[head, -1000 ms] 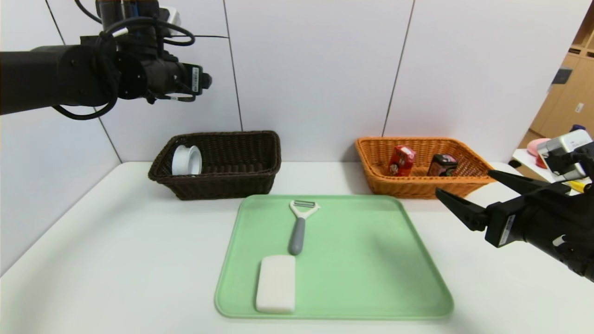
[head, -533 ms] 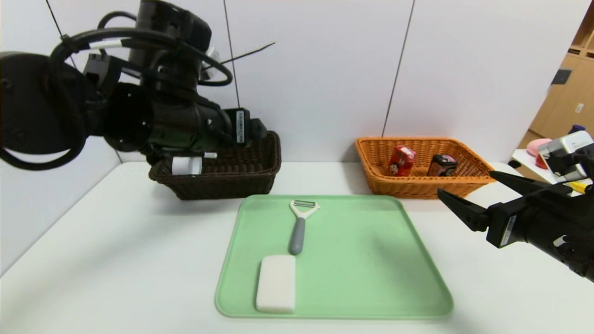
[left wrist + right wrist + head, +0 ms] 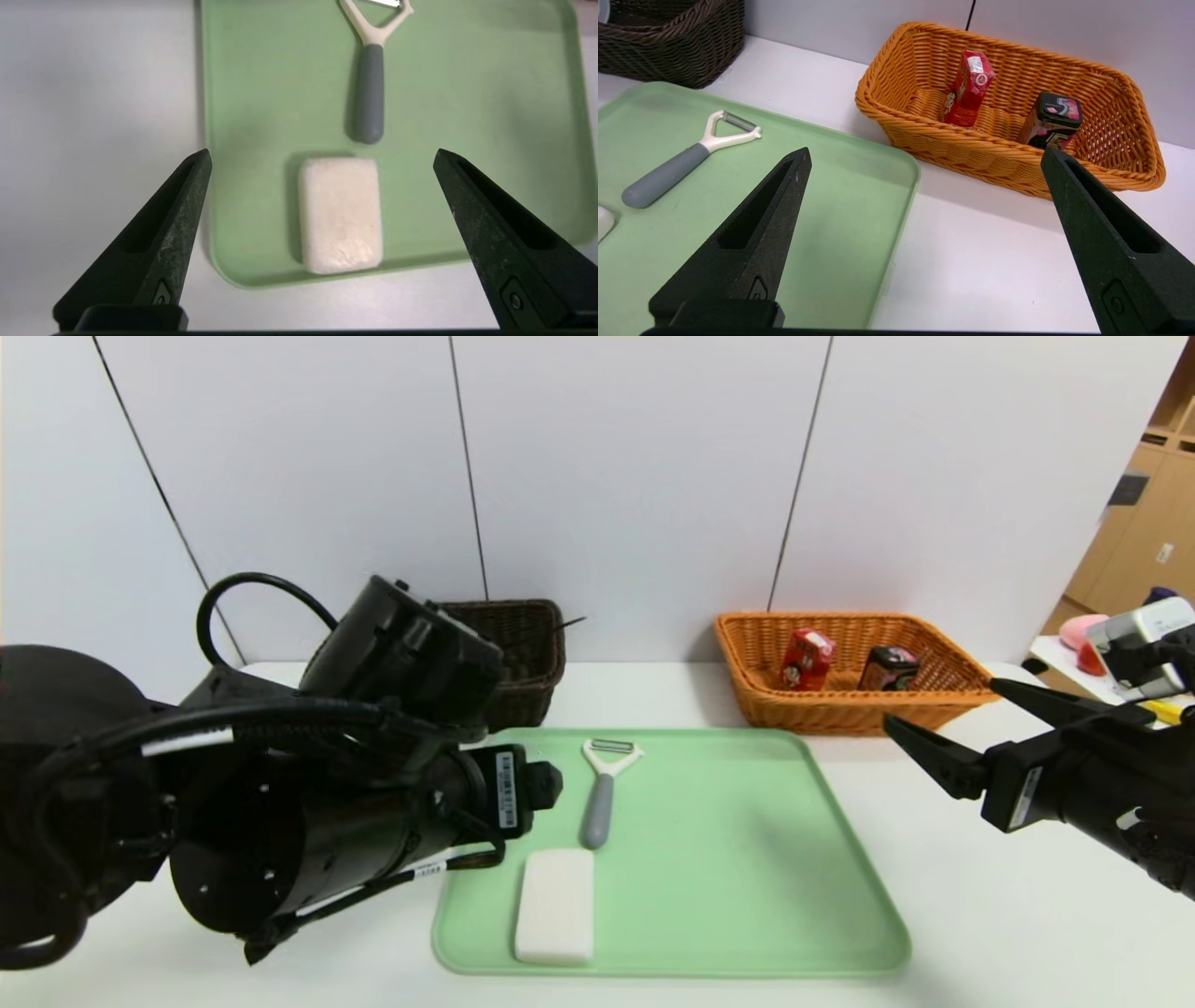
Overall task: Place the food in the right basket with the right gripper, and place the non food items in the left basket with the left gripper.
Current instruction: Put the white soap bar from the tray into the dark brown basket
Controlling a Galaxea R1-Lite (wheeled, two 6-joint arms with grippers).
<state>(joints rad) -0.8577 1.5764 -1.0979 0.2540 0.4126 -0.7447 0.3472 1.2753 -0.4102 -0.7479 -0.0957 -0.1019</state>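
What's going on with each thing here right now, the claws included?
left gripper: open, empty, above the white block
right gripper: open, empty, off to the right of the tray
white block: flat on the green tray
peeler: flat on the tray
red carton: in the orange basket
black carton: in the orange basket
dark basket: partly hidden

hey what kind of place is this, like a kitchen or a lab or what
Most likely a robot test bench in an office or lab, not a kitchen: a plain white table against bare panelled walls, a green tray with sorting props flanked by two wicker baskets, and wooden cabinets off to the robot's right.
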